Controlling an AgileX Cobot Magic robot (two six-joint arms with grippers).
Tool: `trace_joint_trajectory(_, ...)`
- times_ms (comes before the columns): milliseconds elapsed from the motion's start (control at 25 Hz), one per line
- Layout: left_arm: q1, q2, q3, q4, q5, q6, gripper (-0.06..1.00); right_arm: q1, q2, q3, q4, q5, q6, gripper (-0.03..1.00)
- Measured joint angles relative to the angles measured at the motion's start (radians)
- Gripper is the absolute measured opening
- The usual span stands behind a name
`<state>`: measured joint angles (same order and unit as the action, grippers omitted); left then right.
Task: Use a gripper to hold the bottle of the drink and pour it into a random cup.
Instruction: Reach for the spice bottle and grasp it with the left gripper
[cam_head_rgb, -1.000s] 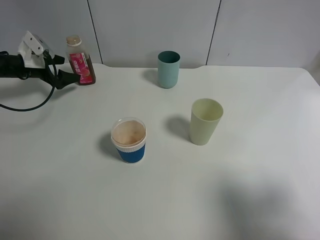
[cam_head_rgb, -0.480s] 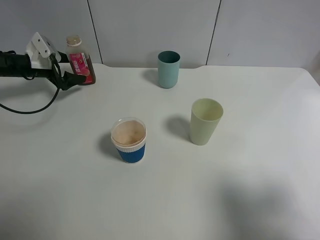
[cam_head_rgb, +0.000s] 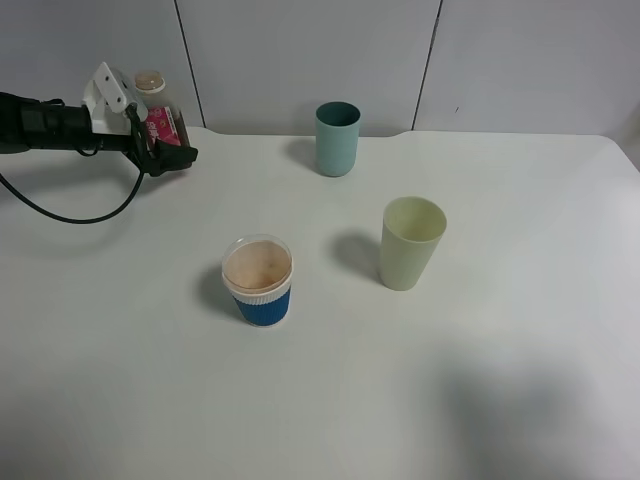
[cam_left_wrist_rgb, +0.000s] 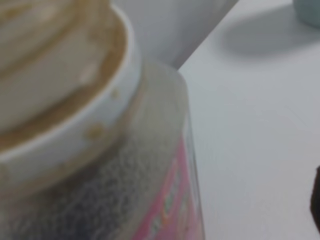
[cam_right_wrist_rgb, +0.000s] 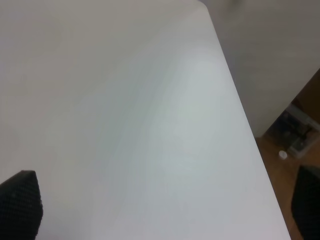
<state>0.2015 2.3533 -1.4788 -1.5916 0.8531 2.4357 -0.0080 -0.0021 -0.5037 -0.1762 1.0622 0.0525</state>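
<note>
Reaching in from the left in the exterior high view, the left gripper (cam_head_rgb: 168, 140) sits at the bottle of the drink (cam_head_rgb: 157, 110), which stands upright at the far-left corner of the table (cam_head_rgb: 500, 380), close to the wall. Jaws spread wide, w/ the bottle between them; near finger in front of the label. Can't tell if either finger touches it. Black cable (cam_head_rgb: 70, 215) loops under the arm. The cup (cam_head_rgb: 410, 243), pale yellow-green, stands right of centre, well apart from the bottle. Teal tumbler (cam_head_rgb: 337, 138) at far centre; blue-and-white ribbed cup (cam_head_rgb: 258, 281) near centre, brownish inside.

Left wrist view: bottle of the drink (cam_left_wrist_rgb: 100, 165) fills most of the pic, blurred: beige neck, pink label. One dark finger (cam_left_wrist_rgb: 316, 200) just shows at the edge, w/ bare table (cam_left_wrist_rgb: 250, 125) between it and the bottle. Teal tumbler (cam_left_wrist_rgb: 310, 10) in a corner.

Right wrist view: right gripper (cam_right_wrist_rgb: 163, 205) wide open, holding nothing; black fingertips (cam_right_wrist_rgb: 20, 202) far apart over the table (cam_right_wrist_rgb: 125, 100) near its edge.
</note>
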Motion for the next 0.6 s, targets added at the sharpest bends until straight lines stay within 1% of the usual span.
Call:
trace_joint_trajectory(200, -0.001, 0.003, -0.007, 0.0, -0.004, -0.008, 0.98, 0.0, 0.0, 0.0, 0.0, 0.0, 0.0, 0.99)
trace_joint_trajectory(280, -0.001, 0.003, -0.007, 0.0, -0.017, -0.009, 0.96, 0.0, 0.0, 0.0, 0.0, 0.0, 0.0, 0.99)
trace_joint_trajectory(320, -0.001, 0.003, -0.007, 0.0, -0.03, -0.01, 0.91, 0.0, 0.0, 0.0, 0.0, 0.0, 0.0, 0.99)
trace_joint_trajectory(400, -0.001, 0.003, -0.007, 0.0, -0.048, -0.01, 0.76, 0.0, 0.0, 0.0, 0.0, 0.0, 0.0, 0.99)
trace_joint_trajectory(520, -0.001, 0.003, -0.008, 0.0, -0.055, -0.011, 0.45, 0.0, 0.0, 0.0, 0.0, 0.0, 0.0, 0.99)
trace_joint_trajectory(560, -0.001, 0.003, -0.008, 0.004, -0.053, -0.014, 0.37, 0.0, 0.0, 0.0, 0.0, 0.0, 0.0, 0.99)
trace_joint_trajectory(600, -0.001, 0.003, -0.008, 0.005, -0.053, -0.014, 0.33, 0.0, 0.0, 0.0, 0.0, 0.0, 0.0, 0.99)
